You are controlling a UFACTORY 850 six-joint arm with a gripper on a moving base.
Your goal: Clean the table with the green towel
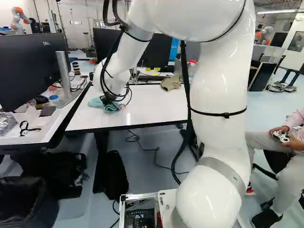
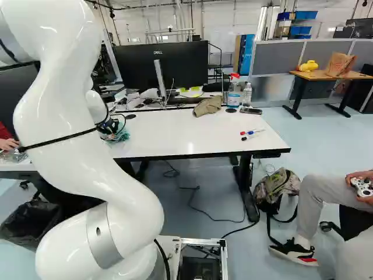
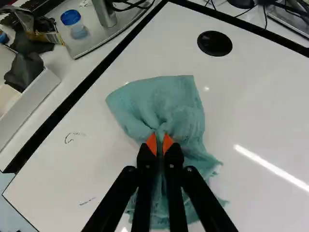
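In the left base view my gripper [image 1: 110, 99] is down at the left part of the white table [image 1: 156, 102], mostly hidden by cables and wrist. The green towel [image 1: 97, 102] lies under and around it. The wrist view has the gripper [image 3: 160, 144] shut on the green towel [image 3: 166, 99], a bunched fold pinched between its orange pads. The towel spreads over the tabletop ahead of the fingers and beneath them. Dark marks [image 3: 88, 201] show on the white surface beside the towel.
A khaki cloth [image 2: 208, 106], spray bottle [image 2: 233, 93], water bottle [image 2: 247, 94] and markers [image 2: 252, 132] are on the table. A monitor [image 1: 33, 61] stands on the adjoining left desk. A seated person is at the right, a backpack [image 2: 277, 188] beside the table leg.
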